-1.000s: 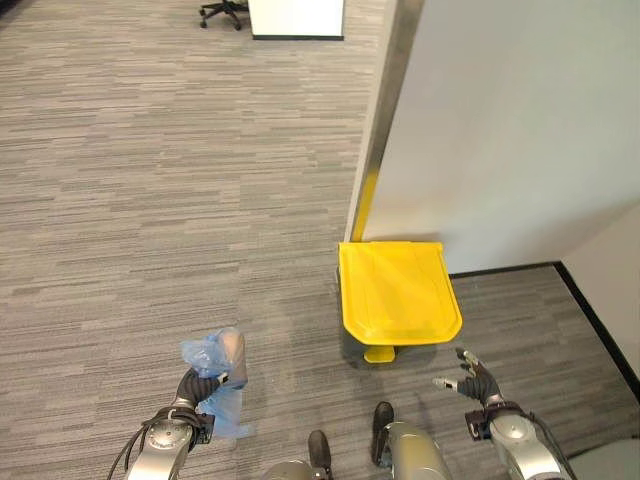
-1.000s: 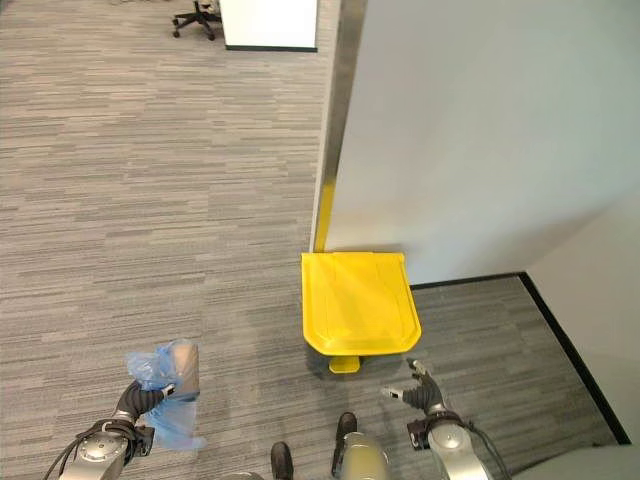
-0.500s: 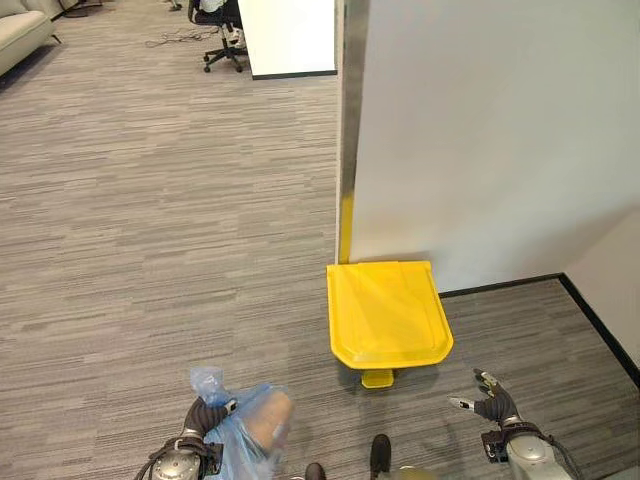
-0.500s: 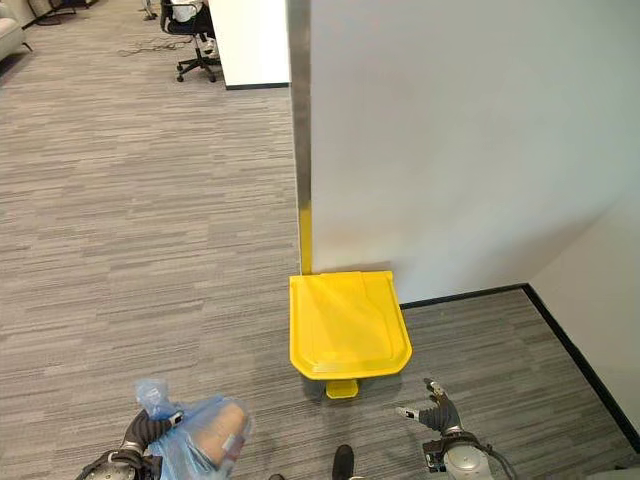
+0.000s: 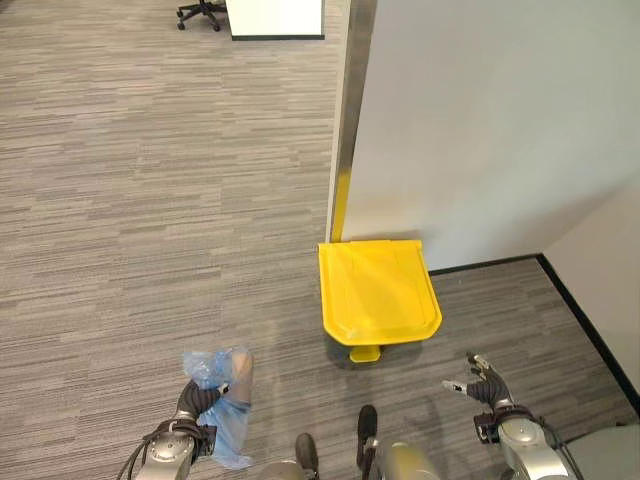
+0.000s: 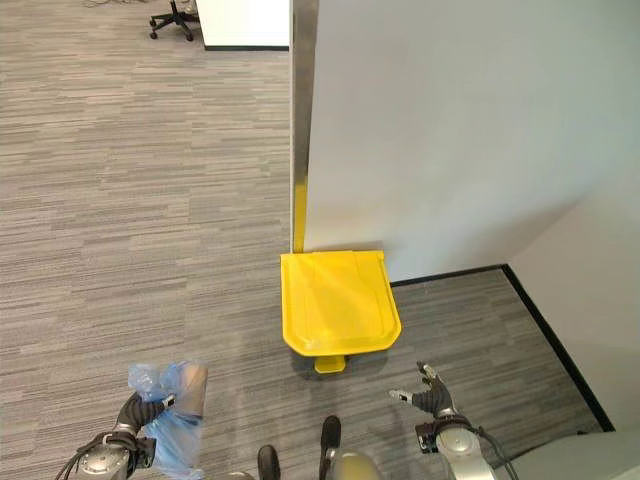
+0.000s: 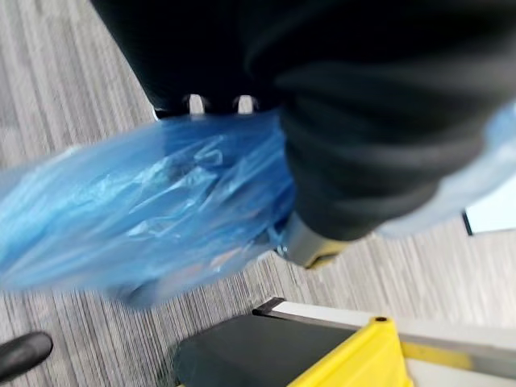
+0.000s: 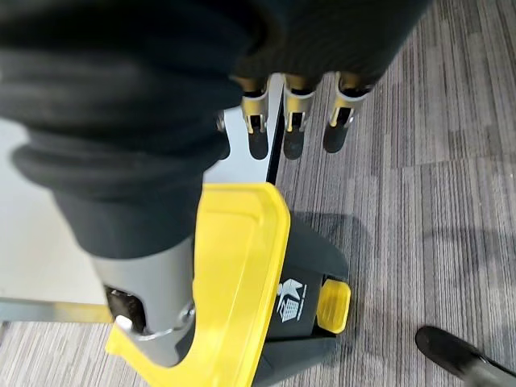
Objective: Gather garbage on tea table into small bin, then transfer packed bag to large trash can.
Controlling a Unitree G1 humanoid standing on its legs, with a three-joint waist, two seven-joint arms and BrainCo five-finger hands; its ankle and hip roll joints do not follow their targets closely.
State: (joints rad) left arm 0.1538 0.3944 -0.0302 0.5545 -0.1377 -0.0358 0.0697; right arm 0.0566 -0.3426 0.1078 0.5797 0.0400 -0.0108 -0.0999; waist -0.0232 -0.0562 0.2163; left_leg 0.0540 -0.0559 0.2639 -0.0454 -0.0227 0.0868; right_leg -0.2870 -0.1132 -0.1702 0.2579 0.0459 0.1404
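Grey striped carpet (image 5: 150,200) covers the floor, with a white wall panel (image 5: 480,130) rising at 1 o'clock and an office chair (image 5: 200,13) far off at 11 o'clock. Against the panel's foot, near the middle of the head views, stands the large trash can (image 5: 378,290), its yellow lid closed and a yellow pedal (image 5: 364,353) at its front. At 7 o'clock the left hand (image 5: 200,398) has its fingers curled round the gathered neck of the blue garbage bag (image 5: 226,415), which hangs above the carpet, well apart from the can. At 5 o'clock the right hand (image 5: 482,382) hovers with fingers straight and spread, holding nothing.
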